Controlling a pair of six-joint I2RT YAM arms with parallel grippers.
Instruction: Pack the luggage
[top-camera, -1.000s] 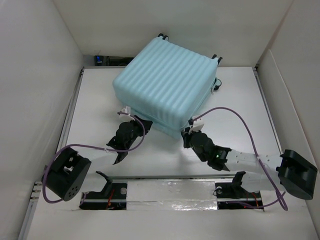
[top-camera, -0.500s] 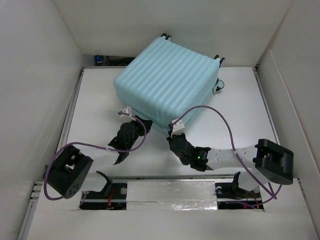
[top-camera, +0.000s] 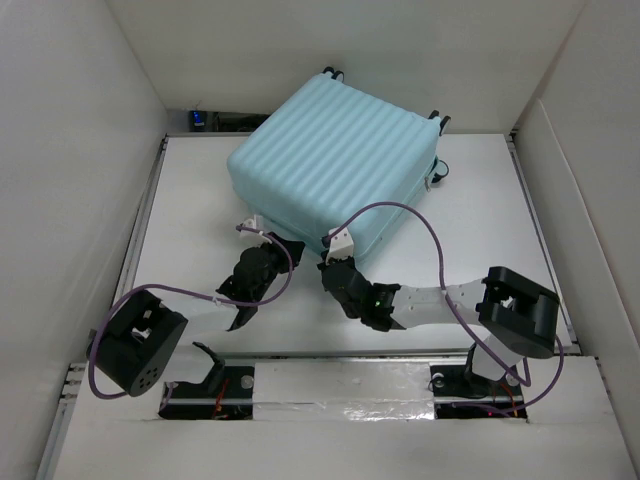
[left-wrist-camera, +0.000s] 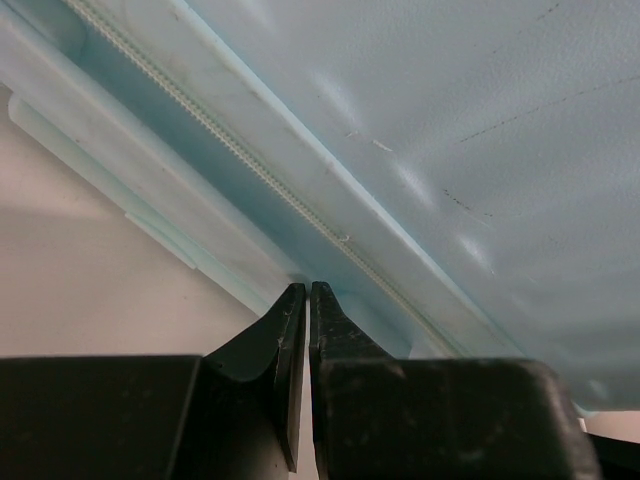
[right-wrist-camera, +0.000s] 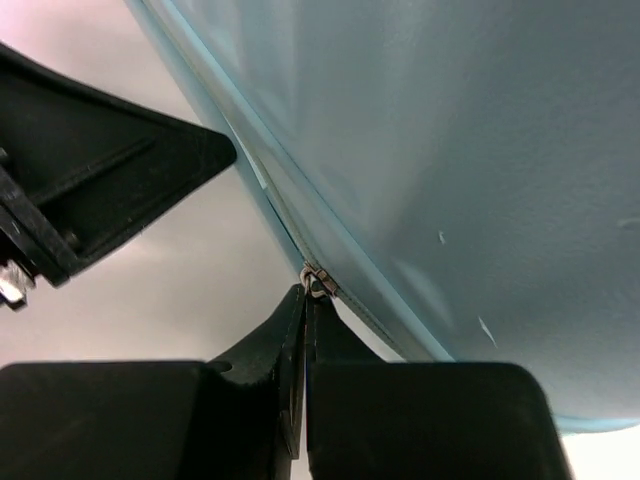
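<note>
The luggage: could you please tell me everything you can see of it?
The luggage is a pale aqua hard-shell case. It lies flat and closed on the white table, ribbed shell up, turned at an angle. Black caster wheels show at its far edge. A pale zipper runs along the side seam. At the near side the right end effector is shut on the metal zipper pull. The left end effector is shut, with its tips at the seam.
</note>
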